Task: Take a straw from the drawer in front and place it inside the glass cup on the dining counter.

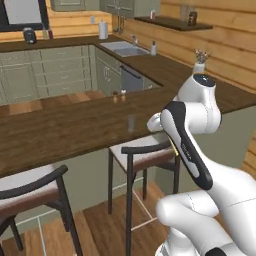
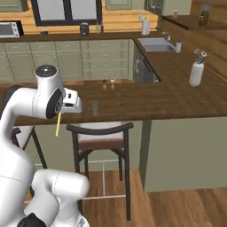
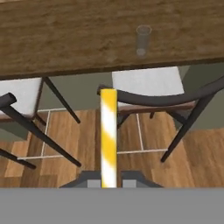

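Gripper [image 3: 108,183] of ours is shut tight on the striped yellow straw [image 3: 108,135], so the picking up is done. To its right, the glass cup [image 3: 142,41] waits on the dark wooden table [image 3: 65,39]; we must drop it in.

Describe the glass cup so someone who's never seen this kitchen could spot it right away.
Find the long dark wood dining counter. Near its front edge, above the stool, stands the glass cup. It's a small see-through tumbler, unlike the white vase holding flowers.
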